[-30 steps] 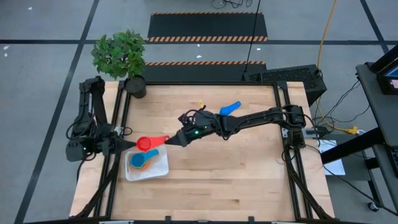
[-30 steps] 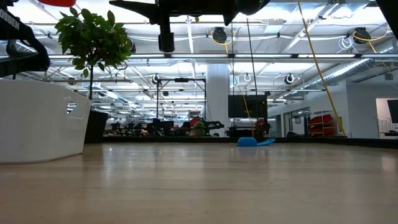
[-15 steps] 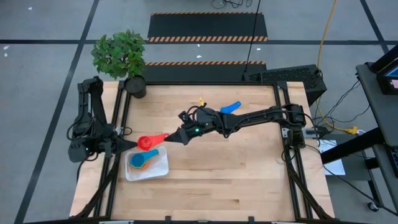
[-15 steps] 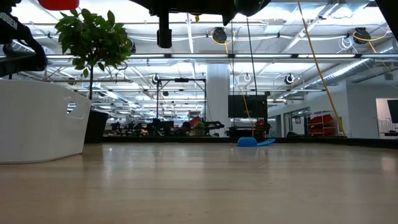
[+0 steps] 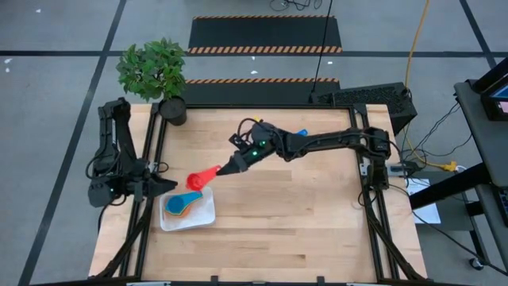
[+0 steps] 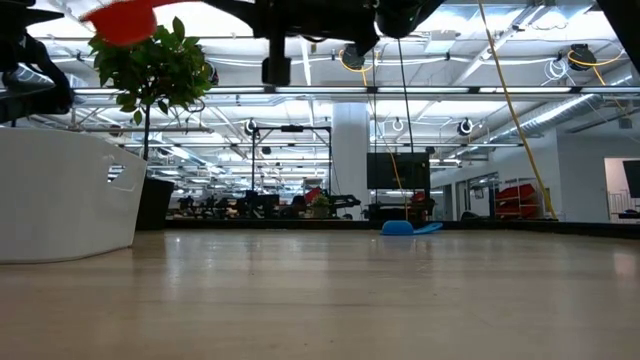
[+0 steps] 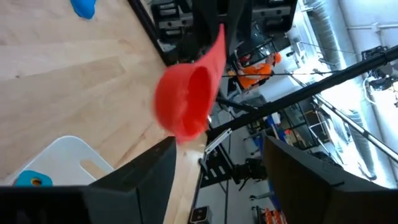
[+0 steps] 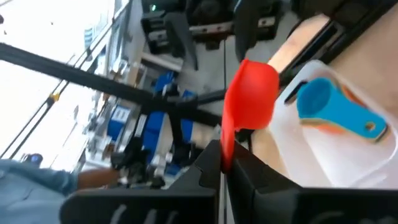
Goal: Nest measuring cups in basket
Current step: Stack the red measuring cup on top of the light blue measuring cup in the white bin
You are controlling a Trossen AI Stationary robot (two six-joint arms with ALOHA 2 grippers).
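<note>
A red measuring cup [image 5: 196,181] hangs in the air just beyond the basket's far edge, with my right gripper [image 5: 225,169] shut on its handle. It also shows as the red cup [image 7: 185,102] in the left wrist view and high up as the red cup [image 6: 125,20] in the low view. My left gripper [image 5: 167,185] stands open at the table's left edge, a little short of the cup's bowl, touching nothing. The white basket [image 5: 205,214] holds a light blue cup [image 5: 176,206] lying on orange ones. A blue cup [image 5: 299,133] lies on the table behind my right arm. My right gripper pinches the free end of the red cup's flat handle [image 8: 226,138] between its two fingers. The fingers come about level from the table's right and far side and lie along the handle. The cup is lifted clear and tilted, its bowl [image 8: 254,93] out beyond the fingertips.
A potted plant [image 5: 155,71] stands at the table's far left corner. The basket [image 6: 60,195] rises at the left of the low view, and the blue cup [image 6: 410,228] lies far back on the bare wooden top [image 5: 302,222].
My left gripper has opened and let go of the red cup's bowl. My right gripper, on the handle, has swung toward the table's far edge and carried the cup a little to the right, away from the left gripper. The cup has turned and tipped.
</note>
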